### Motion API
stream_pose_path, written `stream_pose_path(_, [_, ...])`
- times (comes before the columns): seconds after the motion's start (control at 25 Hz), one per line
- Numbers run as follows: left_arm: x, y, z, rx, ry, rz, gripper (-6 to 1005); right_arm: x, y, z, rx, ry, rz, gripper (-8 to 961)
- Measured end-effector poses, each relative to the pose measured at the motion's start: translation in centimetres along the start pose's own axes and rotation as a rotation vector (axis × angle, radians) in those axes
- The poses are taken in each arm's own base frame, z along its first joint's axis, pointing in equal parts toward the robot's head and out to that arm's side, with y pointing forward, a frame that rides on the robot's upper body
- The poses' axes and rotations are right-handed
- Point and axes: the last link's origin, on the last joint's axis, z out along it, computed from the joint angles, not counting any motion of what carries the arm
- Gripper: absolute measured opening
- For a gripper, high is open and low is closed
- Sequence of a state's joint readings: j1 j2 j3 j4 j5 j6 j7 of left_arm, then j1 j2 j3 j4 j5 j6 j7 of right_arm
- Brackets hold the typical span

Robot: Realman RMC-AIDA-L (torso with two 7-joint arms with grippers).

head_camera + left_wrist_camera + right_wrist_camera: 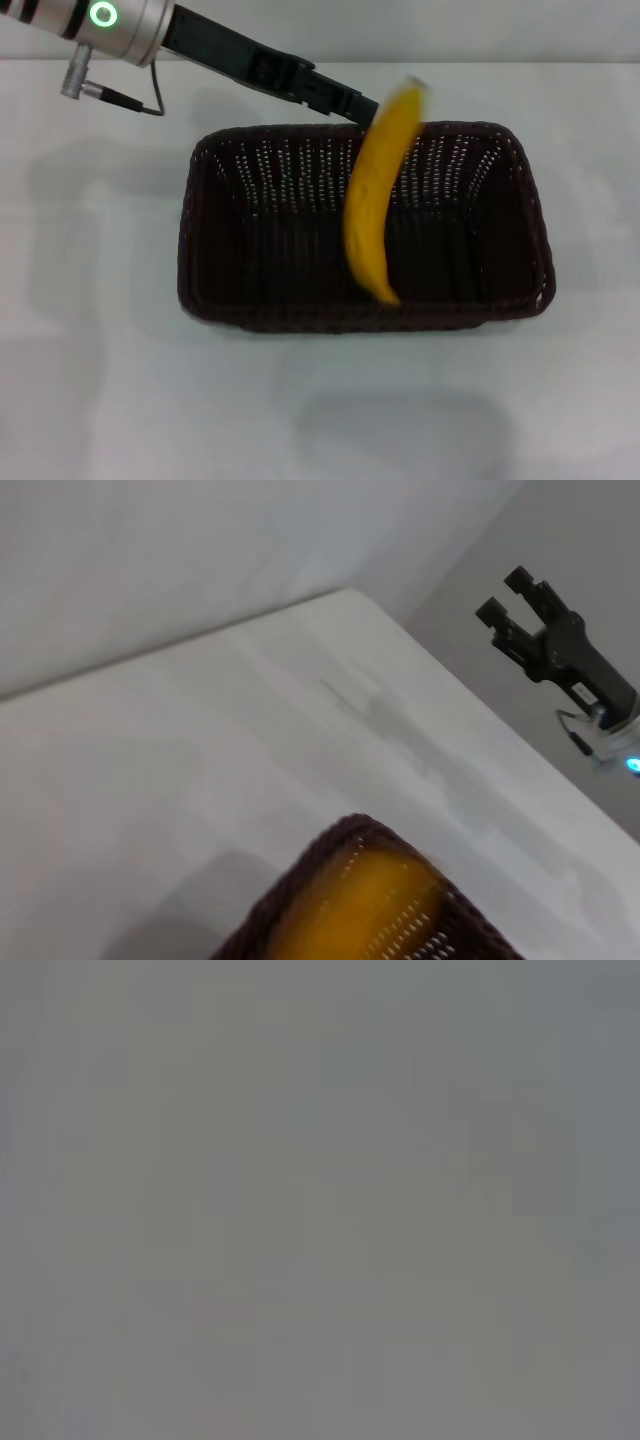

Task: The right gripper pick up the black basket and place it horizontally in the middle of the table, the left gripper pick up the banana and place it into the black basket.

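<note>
The black basket (pixel 365 225) lies lengthwise across the middle of the white table (pixel 100 380). The banana (pixel 378 200) stands steeply tilted over it, blurred, with its lower tip down inside the basket and its upper end at the far rim. My left gripper (pixel 352 104) reaches in from the far left and ends right at the banana's upper part; its tips are hidden behind the banana. The left wrist view shows a basket corner (pixel 330 865) with the banana (pixel 370 900) in front of the weave. My right gripper (pixel 505 593) is open and empty, off beyond the table's edge.
The table edge (pixel 470 695) runs past the basket in the left wrist view, with grey floor beyond it. A cable and plug (pixel 105 95) hang from the left arm's wrist. The right wrist view shows only plain grey.
</note>
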State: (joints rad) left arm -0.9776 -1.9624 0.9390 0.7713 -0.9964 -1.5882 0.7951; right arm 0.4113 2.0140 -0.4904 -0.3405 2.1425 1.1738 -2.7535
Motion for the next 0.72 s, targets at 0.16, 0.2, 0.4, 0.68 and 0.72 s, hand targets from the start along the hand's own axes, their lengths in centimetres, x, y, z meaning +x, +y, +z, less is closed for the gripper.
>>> stream_pose_path(0.16, [-0.2, -0.9, -1.2, 0.058, 0.081, 0.105, 737, 0.0, -0.2, -0.4, 0.005, -0.007, 0.001, 869])
stream_pose_path(0.2, [-0.3, -1.2, -1.6, 0.082, 0.112, 0.133, 765, 0.0, -0.2, -0.5, 0.006, -0.007, 0.001, 869])
stream_pose_path(0.4, [-2.0, -2.3, -4.1, 0.227, 0.355, 0.291, 873, 0.0, -0.6, -1.4, 0.031, -0.026, 0.018, 869])
stream_pose_path(0.68, [-7.8, -3.7, -9.2, 0.413, 0.761, 0.404, 867, 0.1, -0.2, -3.2, 0.059, -0.080, 0.079, 868])
stream_pose_path(0.72, [-9.2, -4.0, -9.8, 0.445, 0.820, 0.420, 868, 0.2, -0.1, -3.4, 0.059, -0.086, 0.085, 868])
